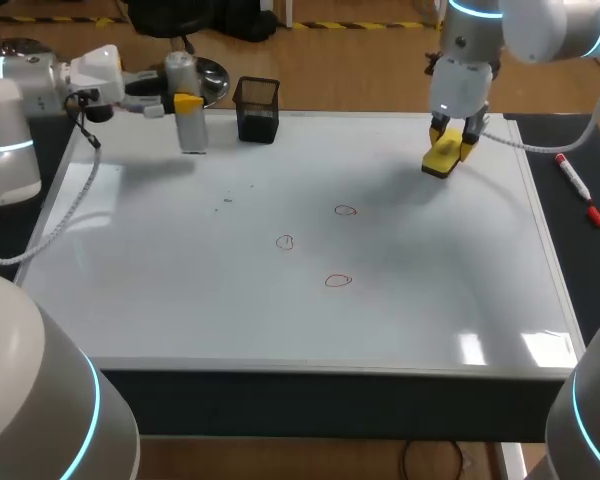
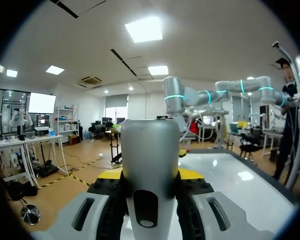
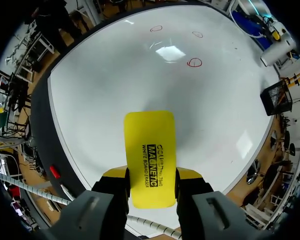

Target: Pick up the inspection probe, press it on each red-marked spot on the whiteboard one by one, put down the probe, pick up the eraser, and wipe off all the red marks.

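The inspection probe, a pale grey cylinder, is standing upright over the far left part of the whiteboard, and the left gripper is clamping it from two sides, a yellow tip pressing on each flank. In the left wrist view the probe is filling the gap between the fingers, so the jaws are standing only as far apart as the cylinder is thick. Whether its lower end is touching the board cannot be told.

The eraser, a yellow block, is sitting in the right gripper, whose jaws are gripping its two long sides at the near end while the rest is sticking out ahead of the fingers. It is hanging at the far right part of the board, well apart from the probe; whether it is touching the surface cannot be told.

The three red marks, small drawn loops, are lying near the middle of the whiteboard, between the two grippers and nearer to the robot than both, and none is lying under either tool.

A black mesh pen holder is standing at the far edge, just beside the probe. A red marker is lying on the dark surface to the right of the board
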Motion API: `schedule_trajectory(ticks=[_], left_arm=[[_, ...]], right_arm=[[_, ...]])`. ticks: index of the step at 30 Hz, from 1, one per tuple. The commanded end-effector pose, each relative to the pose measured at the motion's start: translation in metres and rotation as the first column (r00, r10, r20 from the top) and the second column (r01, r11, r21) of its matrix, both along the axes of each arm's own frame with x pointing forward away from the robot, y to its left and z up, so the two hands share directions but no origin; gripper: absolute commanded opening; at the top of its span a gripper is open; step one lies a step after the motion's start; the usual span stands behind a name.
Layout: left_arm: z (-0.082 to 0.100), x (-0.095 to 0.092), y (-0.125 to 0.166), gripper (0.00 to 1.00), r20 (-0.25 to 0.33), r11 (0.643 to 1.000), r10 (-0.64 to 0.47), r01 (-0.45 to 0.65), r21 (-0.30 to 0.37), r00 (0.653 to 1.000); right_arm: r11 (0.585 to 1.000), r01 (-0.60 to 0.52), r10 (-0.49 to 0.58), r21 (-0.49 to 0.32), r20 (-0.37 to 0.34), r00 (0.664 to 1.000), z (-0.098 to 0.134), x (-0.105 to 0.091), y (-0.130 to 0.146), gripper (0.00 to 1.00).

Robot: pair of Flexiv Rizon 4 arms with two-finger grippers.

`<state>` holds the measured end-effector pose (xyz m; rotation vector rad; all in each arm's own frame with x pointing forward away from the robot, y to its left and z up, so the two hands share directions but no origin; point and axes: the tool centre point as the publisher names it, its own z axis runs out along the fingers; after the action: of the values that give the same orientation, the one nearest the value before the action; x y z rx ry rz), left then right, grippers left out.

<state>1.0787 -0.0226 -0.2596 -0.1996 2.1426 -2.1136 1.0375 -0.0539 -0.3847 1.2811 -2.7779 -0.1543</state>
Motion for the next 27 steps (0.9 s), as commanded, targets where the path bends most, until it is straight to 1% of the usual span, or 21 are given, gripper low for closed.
schedule_trajectory(ticks=[1, 7, 12, 16, 17, 19, 20, 22, 27], left_arm=[[0.013, -0.025, -0.018, 0.0, 0.016, 1.0, -0.009, 0.009, 0.004, 1.0], [0.032, -0.056, -0.038, 0.0, 0.033, 0.998, -0.062, 0.063, -0.025, 0.998], [0.041, -0.084, -0.055, 0.0, 0.043, 0.993, -0.11, 0.112, -0.043, 0.993], [0.041, -0.108, -0.071, 0.0, 0.034, 0.988, -0.142, 0.143, -0.049, 0.989], [0.04, -0.113, -0.074, 0.0, 0.034, 0.986, -0.148, 0.15, -0.067, 0.988], [0.04, -0.123, -0.083, 0.0, 0.033, 0.982, -0.174, 0.176, -0.063, 0.984], [0.04, -0.128, -0.087, 0.0, 0.032, 0.981, -0.181, 0.183, -0.071, 0.983], [0.039, -0.137, -0.094, 0.0, 0.03, 0.98, -0.188, 0.19, -0.056, 0.982], [0.04, -0.153, -0.102, 0.0, 0.031, 0.977, -0.196, 0.198, -0.079, 0.98]], right_arm=[[1.0, -0.002, 0.002, -0.004, 0.001, 1.0, 0.002, -0.001, -0.001, 0.0], [1.0, -0.002, 0.002, -0.004, 0.001, 1.0, 0.002, -0.001, -0.001, 0.0], [1.0, -0.002, 0.002, -0.004, 0.001, 1.0, 0.002, -0.001, -0.001, 0.0], [1.0, -0.002, 0.002, -0.004, 0.001, 1.0, 0.002, -0.001, -0.001, 0.0], [1.0, -0.002, 0.002, -0.004, 0.001, 1.0, 0.002, -0.001, -0.001, 0.0], [1.0, -0.002, 0.002, -0.004, 0.001, 1.0, 0.002, -0.001, -0.001, 0.0], [1.0, -0.002, 0.002, -0.004, 0.001, 1.0, 0.002, -0.001, -0.001, 0.0], [1.0, -0.002, 0.002, -0.004, 0.001, 1.0, 0.002, -0.001, -0.001, 0.0], [1.0, -0.002, 0.002, -0.004, 0.001, 1.0, 0.002, -0.001, -0.001, 0.0]])
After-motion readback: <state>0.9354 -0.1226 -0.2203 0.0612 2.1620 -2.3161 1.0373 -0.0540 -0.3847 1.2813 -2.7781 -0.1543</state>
